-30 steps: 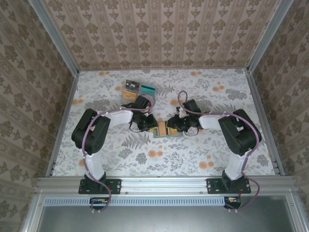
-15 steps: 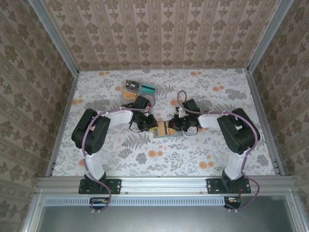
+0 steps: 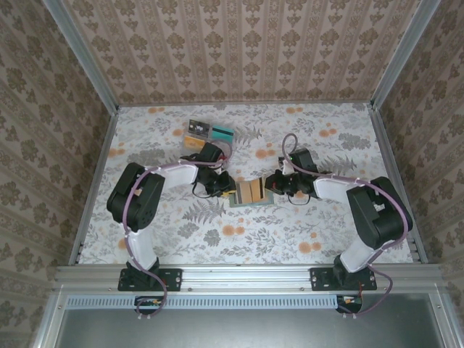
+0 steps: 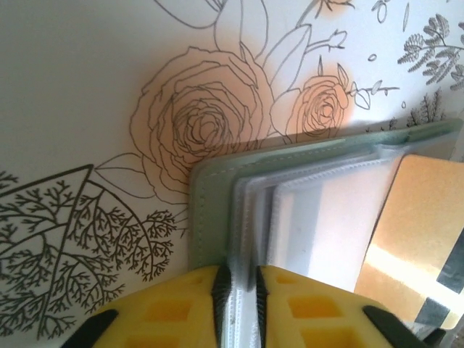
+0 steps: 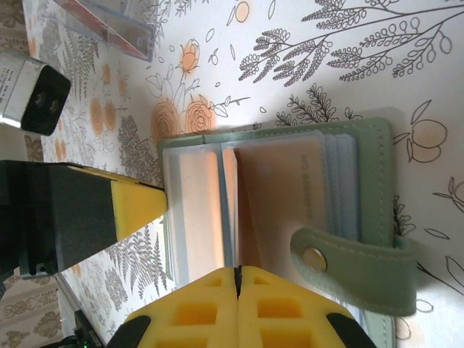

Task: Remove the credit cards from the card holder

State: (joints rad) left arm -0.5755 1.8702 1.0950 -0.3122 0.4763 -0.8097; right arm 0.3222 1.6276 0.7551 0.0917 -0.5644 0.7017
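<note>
mid-frame in the top view, your left gripper [image 4: 238, 284] is partly open over the edge of the open card holder [image 3: 251, 193], while your right gripper [image 5: 238, 281] hangs clenched (no card visibly caught) above the sleeved credit cards [image 5: 279, 204].

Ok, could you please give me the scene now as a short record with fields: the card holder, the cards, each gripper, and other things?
card holder: open, flat on the table, between the two grippers
credit cards: a tan-orange one sits in a clear sleeve
left gripper: partly open over the card holder's clear sleeves at one edge
right gripper: shut, at the card holder's opposite edge; a grip cannot be told
strap: unfastened, lying over the cover
clear tray: far side of the table, apart from both arms
</note>
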